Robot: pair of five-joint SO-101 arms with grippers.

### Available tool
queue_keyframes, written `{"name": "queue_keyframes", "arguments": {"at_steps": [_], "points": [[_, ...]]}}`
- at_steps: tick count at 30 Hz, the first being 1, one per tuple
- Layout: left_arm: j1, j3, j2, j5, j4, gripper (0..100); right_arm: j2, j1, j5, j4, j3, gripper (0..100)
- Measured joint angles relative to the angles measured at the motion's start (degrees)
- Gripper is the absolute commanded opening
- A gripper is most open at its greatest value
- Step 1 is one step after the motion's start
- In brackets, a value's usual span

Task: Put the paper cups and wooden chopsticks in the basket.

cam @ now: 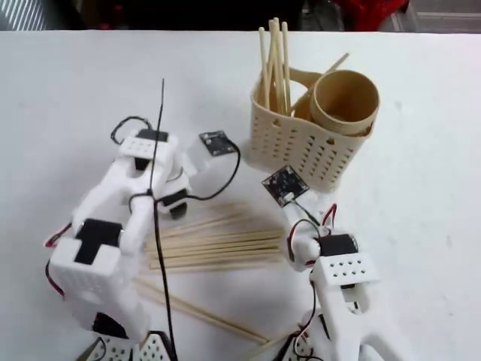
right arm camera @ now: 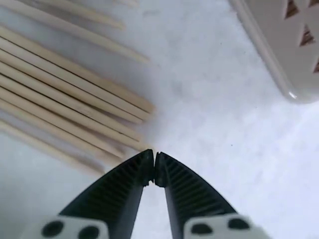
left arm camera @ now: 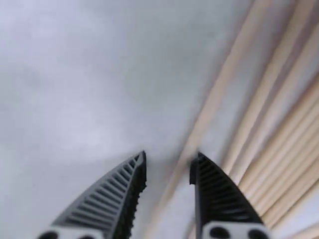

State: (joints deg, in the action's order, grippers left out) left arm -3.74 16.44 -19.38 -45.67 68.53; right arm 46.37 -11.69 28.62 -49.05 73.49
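Straddling one chopstick [left arm camera: 219, 94] lying on the table [left arm camera: 75, 74], left gripper [left arm camera: 168, 167] stands narrowly parted, apparently not pinching it. Right gripper [right arm camera: 153, 160], jaws together and empty, sits beside the chopstick ends, near the basket [right arm camera: 274, 30].

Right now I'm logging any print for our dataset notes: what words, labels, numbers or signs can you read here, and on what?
No text can be read.
The basket, paper cups and chopsticks show no print.
The dark circuit boards on the arms may carry markings, but they are too small to read.
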Motion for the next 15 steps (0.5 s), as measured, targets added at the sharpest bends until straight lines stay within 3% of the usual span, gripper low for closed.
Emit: {"name": "queue_keyframes", "arguments": {"at_steps": [2, 9, 15], "points": [[-0.26, -1.23, -1.49, 0.0, 1.14, 2, 0.0, 0.0, 0.0, 0.0, 0.0, 2.2], [-0.18, -3.87, -3.16, 0.09, 4.75, 2, 0.0, 0.0, 0.0, 0.0, 0.0, 2.1], [8.88, -15.12, -3.78, 0.18, 13.54, 2, 0.0, 0.0, 0.0, 0.0, 0.0, 2.1]]}}
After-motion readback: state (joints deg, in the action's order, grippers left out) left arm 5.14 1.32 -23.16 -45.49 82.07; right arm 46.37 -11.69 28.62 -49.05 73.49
